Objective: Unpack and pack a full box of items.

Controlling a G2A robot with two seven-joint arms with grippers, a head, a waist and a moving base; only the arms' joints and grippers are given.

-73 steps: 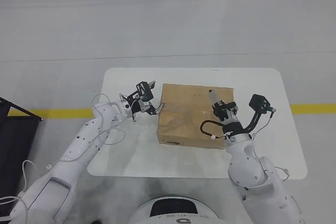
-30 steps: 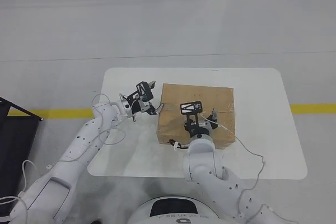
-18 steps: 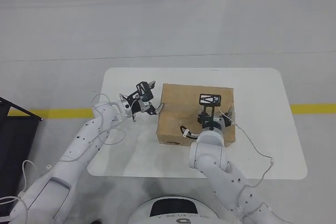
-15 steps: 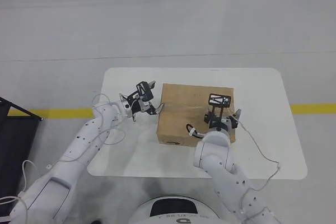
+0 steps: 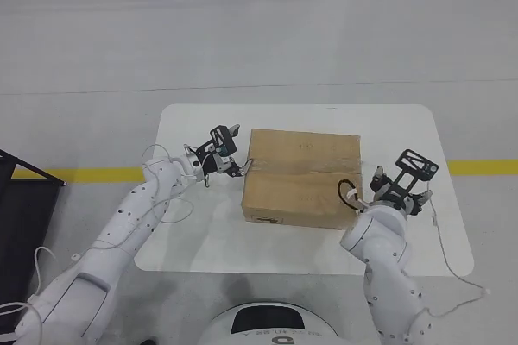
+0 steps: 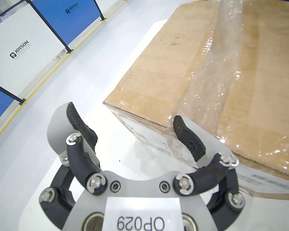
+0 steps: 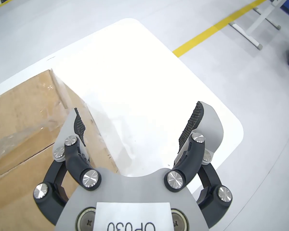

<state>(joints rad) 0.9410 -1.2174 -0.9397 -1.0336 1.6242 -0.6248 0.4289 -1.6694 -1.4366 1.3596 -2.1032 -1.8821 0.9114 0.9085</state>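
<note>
Centrally on table [image 5: 198, 233], closed box [image 5: 302, 177], long axis left–right, taped seam along it. Left gripper [image 6: 125, 121], jaws apart, empty, at left end beside loose tape strip [image 6: 227, 37]; right gripper [image 7: 137, 111], jaws apart, empty, just beyond right end.

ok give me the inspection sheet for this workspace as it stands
surface: white table with rounded corners.
job's things: cardboard box mid-table, flaps shut; clear tape along its seam, one strip lifted upright.
clutter: nothing seen.
claws: left claw open at the box's left end, by the taped edge; right claw open beside the box's right end, over the table, holding nothing.
cables: white cable trails from the right arm off the table's edge.
surroundings: yellow floor line; dark rack on the floor to the left; blue and white barriers.
</note>
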